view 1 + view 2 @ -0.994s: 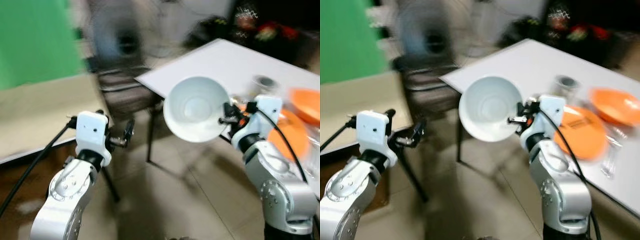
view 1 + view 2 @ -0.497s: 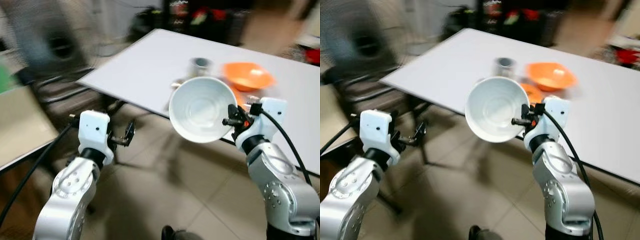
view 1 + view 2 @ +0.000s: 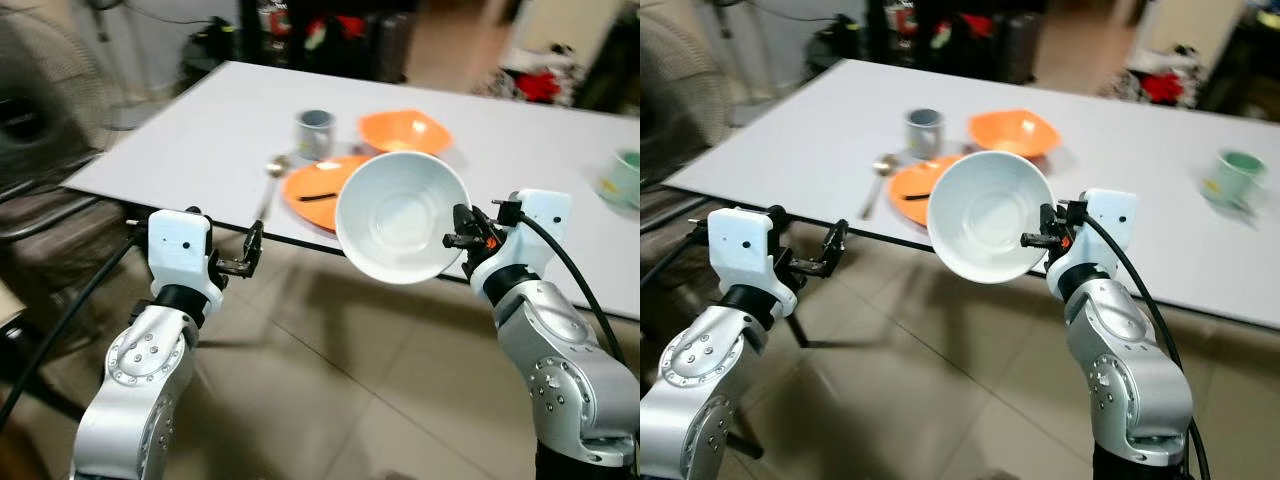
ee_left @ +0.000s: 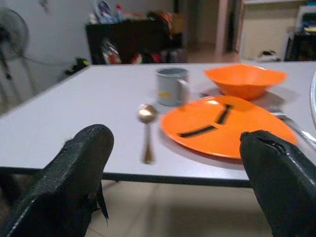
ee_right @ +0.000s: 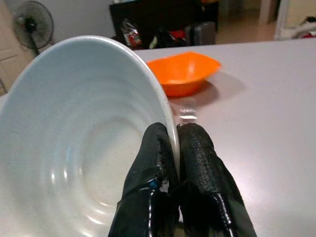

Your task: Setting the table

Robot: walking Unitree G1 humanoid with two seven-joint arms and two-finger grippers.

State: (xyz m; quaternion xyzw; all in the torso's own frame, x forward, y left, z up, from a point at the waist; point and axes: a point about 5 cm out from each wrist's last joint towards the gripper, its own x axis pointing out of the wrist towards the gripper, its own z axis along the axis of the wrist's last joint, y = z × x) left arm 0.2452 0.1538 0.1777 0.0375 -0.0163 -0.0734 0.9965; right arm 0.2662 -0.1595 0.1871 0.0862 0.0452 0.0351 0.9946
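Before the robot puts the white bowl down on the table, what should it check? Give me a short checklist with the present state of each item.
1. Grip on the white bowl: ok. The right hand pinches its rim, one finger inside and one outside.
2. Bowl level: not ok. It is tilted, its opening facing the head camera.
3. Bowl over the table: not ok. It hangs in front of the near edge, above the floor.
4. Free spot: ok. Bare tabletop lies to the right of the orange plate and orange bowl, before the green cup.
5. Left hand: ok. Open, holding nothing, short of the table edge.
6. Spoon and grey cup: ok. Both lie left of the plate.
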